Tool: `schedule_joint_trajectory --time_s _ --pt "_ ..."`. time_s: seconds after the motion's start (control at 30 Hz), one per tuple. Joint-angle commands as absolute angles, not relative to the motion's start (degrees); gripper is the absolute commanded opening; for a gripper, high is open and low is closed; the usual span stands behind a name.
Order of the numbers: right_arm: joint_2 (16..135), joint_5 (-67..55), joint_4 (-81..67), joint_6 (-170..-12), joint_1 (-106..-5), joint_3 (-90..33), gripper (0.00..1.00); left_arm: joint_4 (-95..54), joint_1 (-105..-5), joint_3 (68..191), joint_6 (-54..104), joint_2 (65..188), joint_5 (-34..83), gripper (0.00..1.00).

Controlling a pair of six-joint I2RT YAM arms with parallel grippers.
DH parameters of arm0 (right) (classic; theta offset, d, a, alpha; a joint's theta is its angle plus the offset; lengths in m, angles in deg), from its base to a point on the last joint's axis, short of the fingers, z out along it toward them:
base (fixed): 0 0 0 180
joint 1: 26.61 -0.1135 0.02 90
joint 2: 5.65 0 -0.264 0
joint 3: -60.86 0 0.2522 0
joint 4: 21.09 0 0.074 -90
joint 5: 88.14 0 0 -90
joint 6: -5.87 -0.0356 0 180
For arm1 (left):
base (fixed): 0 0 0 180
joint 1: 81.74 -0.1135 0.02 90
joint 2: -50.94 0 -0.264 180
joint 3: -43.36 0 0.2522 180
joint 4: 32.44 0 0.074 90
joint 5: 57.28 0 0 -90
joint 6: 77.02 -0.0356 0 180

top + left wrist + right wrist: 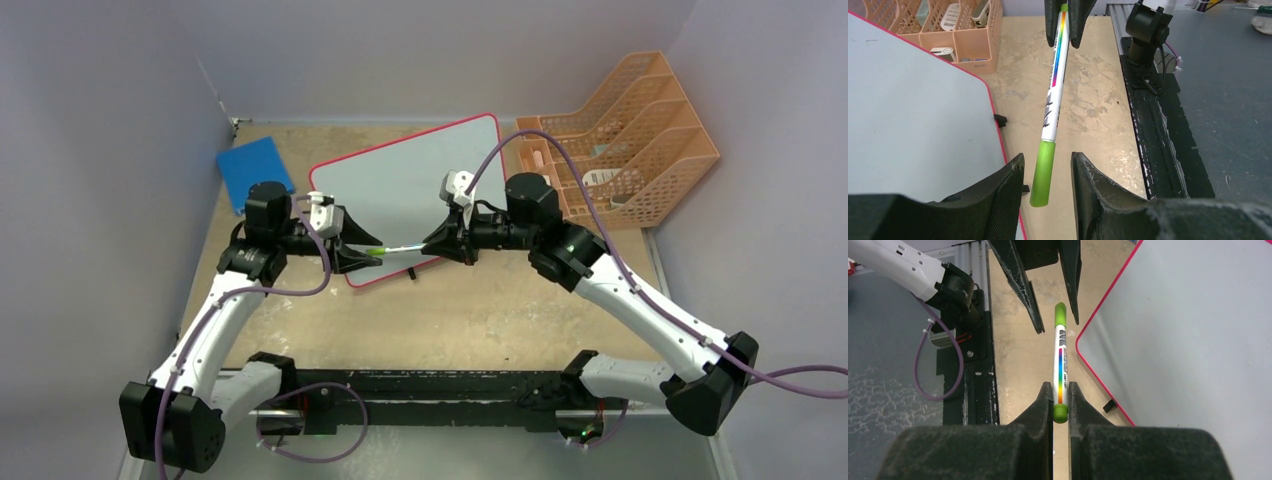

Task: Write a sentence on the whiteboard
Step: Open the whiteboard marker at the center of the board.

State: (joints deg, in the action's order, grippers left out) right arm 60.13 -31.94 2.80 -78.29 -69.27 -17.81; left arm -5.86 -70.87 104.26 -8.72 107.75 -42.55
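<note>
arms bend inward, wrists level, facing each other by the whiteboard's (400, 180) near edge. right tool (1061, 390) clamps the marker (1060, 365) by its tail; left tool (1047, 165) straddles its green cap (1042, 175), jaws narrowly apart. whiteboard lies flat on the tabletop (450, 310).

This looks like a robotics lab test cell, not a lived-in room. Plain pale walls (100, 150) box in a worn, blotchy tan table (480, 320) on three sides. The left arm (215, 320) and right arm (650, 310), white with black joints, are bolted to a black rail (450, 385) at the table's near edge, and a purple cable (916, 367) trails loose. The props are office stock: the whiteboard (420, 180), a blue pad (255, 170), a peach mesh file rack (640, 140) and a marker pen (400, 249). A scuffed grey bench top (1228, 100) lies beyond the rail.
</note>
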Motion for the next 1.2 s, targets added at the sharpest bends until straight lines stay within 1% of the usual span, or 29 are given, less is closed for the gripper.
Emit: schedule_joint_trajectory --time_s 0.0,0.1,0.23,0.33,0.4,0.47,0.5,0.57,0.63,0.8,0.9,1.0,1.17 --pt "59.9 -34.9 1.7 -77.4 -68.9 -20.5 0.0 -5.3 -69.7 106.4 -13.3 108.6 -44.4 0.36" --pt "59.9 -35.3 1.2 -77.6 -68.8 -20.2 0.0 -3.7 -69.2 106.9 -14.5 109.3 -43.4 0.33" --pt "60.0 -35.5 0.8 -77.7 -68.6 -20.1 0.0 -2.9 -68.9 107.3 -15.2 109.8 -44.4 0.23" --pt "60.2 -36.0 0.0 -78.2 -68.6 -19.8 0.0 -2.5 -68.7 107.3 -15.4 110.0 -45.0 0.11" --pt "60.1 -36.2 -1.0 -78.7 -68.6 -19.4 0.0 -2.0 -68.5 107.5 -15.9 110.0 -45.7 0.0" --pt "59.7 -36.1 -2.5 -79.7 -68.6 -18.6 0.0 -1.8 -68.5 107.6 -15.6 109.9 -46.2 0.0" --pt "59.4 -36.0 -3.6 -80.1 -68.6 -18.1 0.02 -2.0 -68.5 107.6 -15.2 109.7 -46.4 0.0" --pt "58.6 -36.4 -5.9 -81.4 -68.5 -16.8 0.08 -3.6 -68.5 107.1 -13.2 109.1 -46.5 0.0" --pt "57.8 -36.9 -8.8 -82.8 -68.6 -15.5 0.18 -8.2 -68.5 105.5 -9.4 108.0 -46.4 0.0" --pt "54.7 -36.6 -17.3 -88.0 -68.5 -10.6 0.34 -22.9 -68.5 100.4 2.6 105.9 -45.7 0.0" --pt "52.9 -36.9 -24.2 -91.6 -68.5 -6.7 0.41 -29.2 -68.5 98.4 8.0 105.1 -45.8 0.0" --pt "51.9 -36.2 -30.1 -94.5 -68.6 -4.0 0.43 -32.2 -68.2 97.5 10.7 105.1 -46.3 0.0" --pt "51.7 -35.3 -36.4 -97.4 -68.6 -1.9 0.41 -32.6 -67.3 97.5 11.1 105.2 -46.2 0.0"
